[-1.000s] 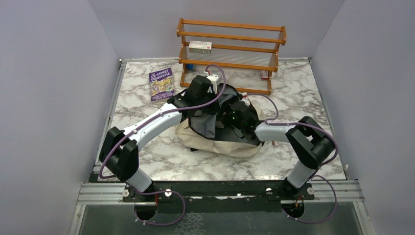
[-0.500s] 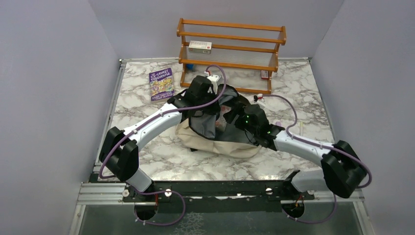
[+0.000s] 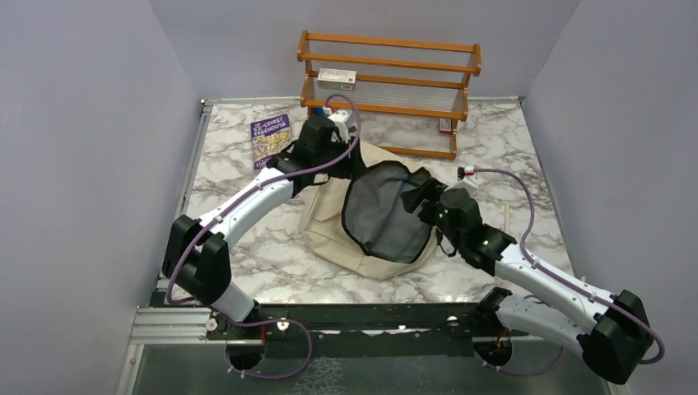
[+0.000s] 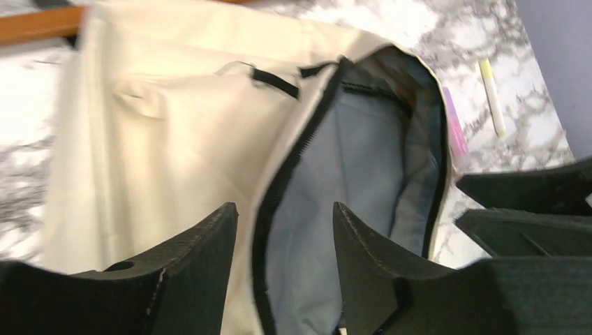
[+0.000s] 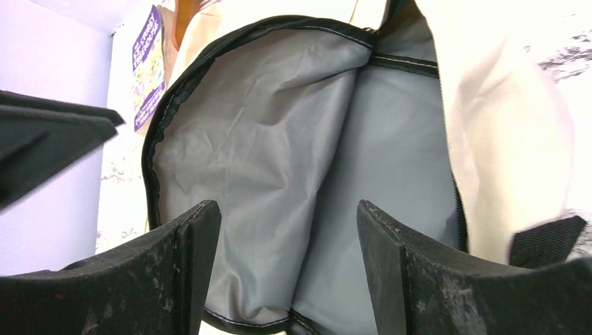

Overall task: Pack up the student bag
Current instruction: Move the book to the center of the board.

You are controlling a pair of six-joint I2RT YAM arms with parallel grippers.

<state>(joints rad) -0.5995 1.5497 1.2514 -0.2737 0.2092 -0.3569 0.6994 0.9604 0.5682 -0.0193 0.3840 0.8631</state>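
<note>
Now that the left gripper [image 4: 283,209] has let go but is still at the bag's rim, jaws half apart and empty, the large cream canvas backpack [image 3: 329,234] slumps at centre, its grey mouth gaping. The right gripper [image 5: 286,206], wide open and empty, hovers at the right side of the mouth. It looks ready for loading.

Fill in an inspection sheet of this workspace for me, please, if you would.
surface: marbled tabletop, no spills seen.
job's things: student bag lying mid-table, unzipped, grey lining showing, nothing seen inside.
clutter: purple book far left; yellow highlighter right of bag; small box on wooden rack at the back.
grippers: left gripper open over the bag's zipper rim; right gripper open, facing its mouth.
cables: purple cables loop along both arms, none seen snagged.
surroundings: plain lavender walls on three sides.
</note>
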